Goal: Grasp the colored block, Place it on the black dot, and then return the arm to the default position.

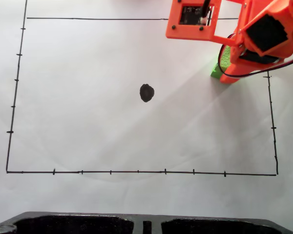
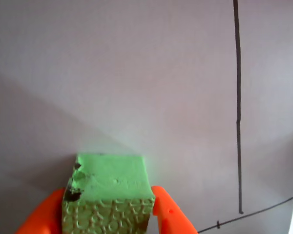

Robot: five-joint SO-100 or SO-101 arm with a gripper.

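In the wrist view the colored block [image 2: 110, 192], a green cube with a pebbled face and a dark nick at its upper left corner, sits between two orange fingers [image 2: 168, 212] that press its left and right sides. My gripper [image 2: 110, 212] is shut on it. The fixed view has the orange arm [image 1: 263, 34] coming in from the upper right, and it covers most of the block [image 1: 216, 70], which rests by the gripper [image 1: 224, 74] near the right border line. The black dot [image 1: 146, 92] lies on the white sheet well to the left of the block.
A thin black rectangle with tick marks [image 1: 136, 171] is drawn on the white paper. A dark moulded tray edge [image 1: 146, 224] runs along the bottom of the fixed view. The arm's camera board [image 1: 193, 17] hangs over the top border line.
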